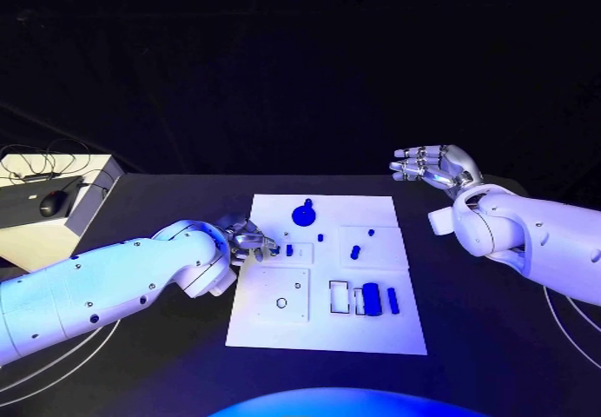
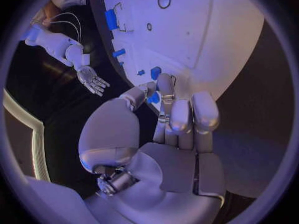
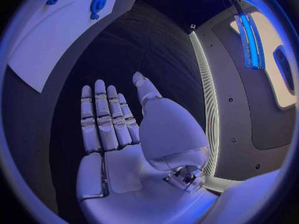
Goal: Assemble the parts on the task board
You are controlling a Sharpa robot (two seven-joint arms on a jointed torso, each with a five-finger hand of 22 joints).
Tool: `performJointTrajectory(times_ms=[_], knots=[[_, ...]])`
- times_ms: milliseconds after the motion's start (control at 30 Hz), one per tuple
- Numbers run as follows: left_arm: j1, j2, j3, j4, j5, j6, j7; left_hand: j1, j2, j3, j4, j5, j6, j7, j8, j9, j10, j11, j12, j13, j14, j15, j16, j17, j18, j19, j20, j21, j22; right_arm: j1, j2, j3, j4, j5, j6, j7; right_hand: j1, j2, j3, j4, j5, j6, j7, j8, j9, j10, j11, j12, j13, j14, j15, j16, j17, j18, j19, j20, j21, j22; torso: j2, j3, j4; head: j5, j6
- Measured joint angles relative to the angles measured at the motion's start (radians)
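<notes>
Pinching a small blue part (image 2: 154, 97) over the task board's (image 1: 376, 334) left edge, the left robot hand (image 1: 248, 236) grasps it.

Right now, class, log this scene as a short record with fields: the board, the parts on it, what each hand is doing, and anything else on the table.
board: white task board flat at the middle of the black table
parts: small blue parts on the board, with a round blue part near its far edge and a thicker blue block near its right side
left hand: left hand at the board's left edge, fingers closed around a small blue part
right hand: right hand raised beyond the board's far right corner, fingers spread, holding nothing
other: computer mouse on a pale box at far left
</notes>
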Motion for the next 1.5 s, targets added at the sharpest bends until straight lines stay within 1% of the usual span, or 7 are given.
performJointTrajectory(times_ms=[200,267,867,1233,1267,1300,1500], knots=[[0.0,0.007,0.0,-0.01,-0.02,-0.002,-0.011,0.0,0.0,0.0,0.0,-0.002,0.001,-0.001,-0.003,0.0,0.0,0.0,0.0,-0.002,0.0,0.0,0.0,-0.002,0.0,0.0,0.0,0.0,0.0,0.0,-0.001,0.0,0.0,0.0,0.0,0.0,0.0,0.0,0.0,0.0,0.0,0.0,0.0,0.0,0.0,0.0,0.0,0.0,0.0,0.0,0.0,0.0,0.0,0.0,0.0,0.0,0.0,0.0,0.0,0.0003,0.0002,-0.002,-0.002],[0.0,0.008,0.0,-0.014,-0.026,-0.001,-0.016,0.0,0.0,0.0,0.0,-0.002,0.001,-0.001,-0.004,0.0,0.0,0.0,0.0,-0.002,0.0,0.0,0.0,-0.002,0.0,-0.004,-0.004,0.0,0.0,0.0,-0.001,0.0,0.0,0.0,0.0,0.0,0.0,0.0,0.0,0.0,0.0,0.0,0.0,0.0,0.0,0.0,0.0,0.0,0.0,0.0,0.0,0.0,0.0,0.0,0.0,0.0,0.0,0.0,-0.001,0.0004,0.0007,-0.002,-0.002],[0.001,0.028,0.0,-0.04,-0.073,0.003,-0.051,0.004,0.004,0.0,0.0,-0.005,0.001,-0.002,-0.008,0.0,0.0,0.0,0.0,-0.008,0.0,0.0,0.0,-0.004,0.0,-0.004,-0.004,0.0,0.0,0.0,-0.001,0.0,0.001,-0.001,0.0,0.0,0.0,0.0,0.0,0.0,0.0,0.0,0.0,0.0,0.0,0.0,0.0,0.0,0.0,0.0,0.0,0.0,0.0,0.0,0.0,0.0,0.0,0.0,-0.001,0.001,0.0008,-0.004,-0.007],[0.002,0.048,-0.008,-0.06,-0.087,0.006,-0.06,0.004,0.004,0.003,0.003,-0.006,0.001,-0.002,-0.006,0.0,0.0,0.001,0.0,-0.013,0.0,0.0,0.0,-0.004,0.0,-0.004,-0.004,0.0,0.0,0.0,-0.001,0.0,0.002,-0.001,0.0,0.0,0.0,0.0,0.0,0.0,0.0,0.0,0.0,0.0,0.0,0.0,0.0,0.0,0.0,0.0,0.0,0.0,0.0,0.0,0.0,0.0,0.0,0.0,0.0,0.0005,0.0002,-0.006,-0.01],[0.002,0.049,-0.009,-0.061,-0.088,0.006,-0.06,0.004,0.004,0.004,0.002,-0.006,0.001,-0.002,-0.005,0.0,0.0,0.001,0.0,-0.013,0.0,0.0,0.0,-0.004,0.0,-0.004,-0.004,0.0,0.0,0.0,-0.001,0.0,0.002,-0.001,0.0,0.0,0.0,0.0,0.0,0.0,0.0,0.0,0.0,0.0,0.0,0.0,0.0,0.0,0.0,0.0,0.0,0.0,0.0,0.0,0.0,0.0,0.0,0.0,0.0,0.0005,0.0002,-0.006,-0.011],[0.003,0.049,-0.009,-0.061,-0.09,0.007,-0.06,0.004,0.004,0.038,-0.032,-0.01,0.001,-0.002,-0.005,0.0,0.0,0.001,0.0,-0.013,0.0,0.0,0.0,-0.004,0.0,-0.004,-0.004,0.0,0.0,0.0,-0.001,0.0,0.003,-0.001,0.0,0.0,0.0,0.0,0.0,0.0,0.0,0.0,0.0,0.0,0.0,0.0,0.0,0.0,0.0,0.0,0.0,0.0,0.0,0.0,0.0,0.0,0.0,0.0,0.0,0.0005,0.0002,-0.006,-0.011],[0.004,0.051,-0.011,-0.062,-0.099,0.009,-0.06,0.002,0.002,0.04,-0.034,-0.007,0.001,-0.002,-0.005,0.001,0.0,0.001,0.0,-0.016,0.0,0.0,0.004,-0.004,0.0,-0.004,-0.004,0.0,0.0,0.0,-0.002,0.0,0.004,-0.001,0.001,0.0,0.0,0.0,0.0,0.0,0.0,0.0,0.0,0.0,0.0,0.0,0.0,0.0,0.0,0.0,0.0,0.0,0.0,0.0,0.0,0.0,0.0,0.0,0.0,0.0002,0.0012,-0.008,-0.014]])
